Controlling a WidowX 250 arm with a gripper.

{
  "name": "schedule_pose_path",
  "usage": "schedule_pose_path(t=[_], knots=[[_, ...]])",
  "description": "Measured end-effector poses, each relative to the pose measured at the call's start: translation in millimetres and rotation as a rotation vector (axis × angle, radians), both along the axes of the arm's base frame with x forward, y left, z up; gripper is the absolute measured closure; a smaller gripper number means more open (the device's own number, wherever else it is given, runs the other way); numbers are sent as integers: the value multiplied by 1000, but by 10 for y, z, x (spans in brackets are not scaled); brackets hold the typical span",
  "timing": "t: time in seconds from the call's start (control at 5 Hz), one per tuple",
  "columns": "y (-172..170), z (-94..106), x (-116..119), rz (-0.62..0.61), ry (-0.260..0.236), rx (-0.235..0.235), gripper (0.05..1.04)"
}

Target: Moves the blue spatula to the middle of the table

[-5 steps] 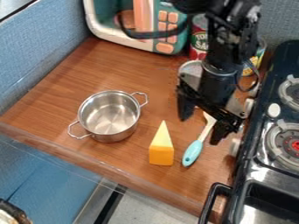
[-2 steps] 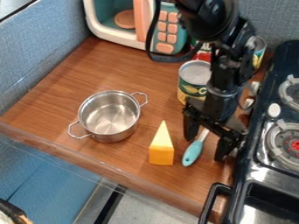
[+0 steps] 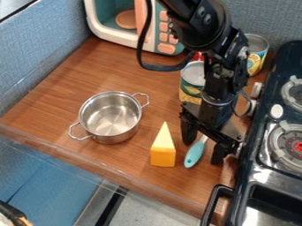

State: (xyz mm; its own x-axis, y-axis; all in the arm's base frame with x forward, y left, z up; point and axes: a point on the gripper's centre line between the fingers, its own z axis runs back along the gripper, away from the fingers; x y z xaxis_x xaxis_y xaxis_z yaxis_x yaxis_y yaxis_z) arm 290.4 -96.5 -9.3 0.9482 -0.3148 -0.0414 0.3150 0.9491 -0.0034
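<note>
My gripper (image 3: 203,149) hangs low over the right part of the wooden table (image 3: 65,84), close to the stove. It is open, with one finger on each side of the blue spatula (image 3: 194,154). The spatula's light blue handle points toward the table's front edge, its rounded end beyond the fingers; the rest of the spatula is hidden behind the gripper. Whether the fingertips touch the table I cannot tell.
Just left of the spatula stands a yellow wedge (image 3: 163,149). A metal pot (image 3: 110,117) sits left of centre. Cans (image 3: 193,81) and a toy microwave (image 3: 133,26) are at the back, the black stove (image 3: 259,163) at the right.
The gripper has come down and toward the front edge, then shifted slightly left, so its open fingers now straddle the handle. The spatula, wedge and pot have stayed put.
</note>
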Motion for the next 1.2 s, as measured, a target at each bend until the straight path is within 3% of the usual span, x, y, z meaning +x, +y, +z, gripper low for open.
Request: schedule_pose_path(t=[0.4,0.6,0.8,1.0,1.2], knots=[[-66,-16,-66,-39,-11,27,673],[-63,-12,-71,-61,-10,40,775],[-35,24,-94,-79,7,57,775],[2,103,-1,-92,-12,66,775],[106,303,262,-67,-76,82,775]])
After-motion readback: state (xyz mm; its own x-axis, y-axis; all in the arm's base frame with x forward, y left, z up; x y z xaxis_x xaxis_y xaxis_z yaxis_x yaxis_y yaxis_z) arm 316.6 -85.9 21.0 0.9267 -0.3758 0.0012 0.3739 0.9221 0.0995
